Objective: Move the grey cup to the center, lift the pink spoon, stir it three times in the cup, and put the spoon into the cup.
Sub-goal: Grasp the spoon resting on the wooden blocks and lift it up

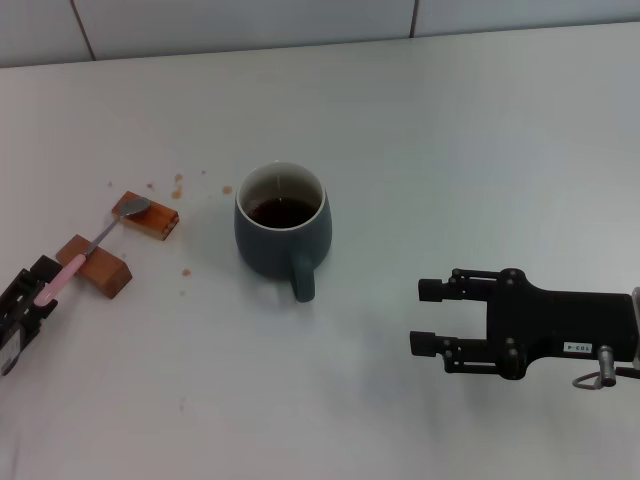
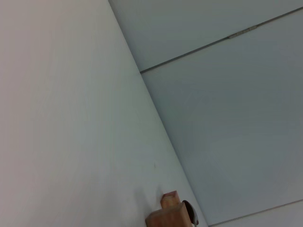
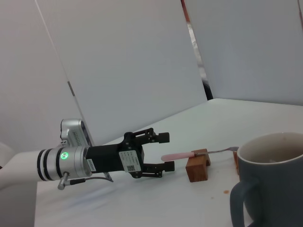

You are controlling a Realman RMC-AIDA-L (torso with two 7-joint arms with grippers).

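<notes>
Landmark: grey cup point(image 1: 283, 230), upright on the white table point(image 1: 480, 150), near the table's middle, handle turned toward the robot, dark brown liquid inside.

Pink spoon point(image 1: 88, 250): to the robot's left of the cup, well apart from it, laid across two brown blocks. Metal bowl on the block nearer the cup point(image 1: 146, 216); pink handle over the farther block point(image 1: 94, 266), reaching past it, away from the cup.

Left gripper point(image 1: 40, 292): beyond the farther block from the cup, at the tip of the pink handle. Fingers spread, one on each side of the handle point(image 3: 176, 155); not closed on it.

Right gripper point(image 1: 428, 317): to the robot's right of the cup, nearer the robot, apart from it. Fingers spread, holding nothing, pointed toward the cup's side.

Brown crumbs point(image 1: 178, 191): scattered on the table between the cup and the blocks.
</notes>
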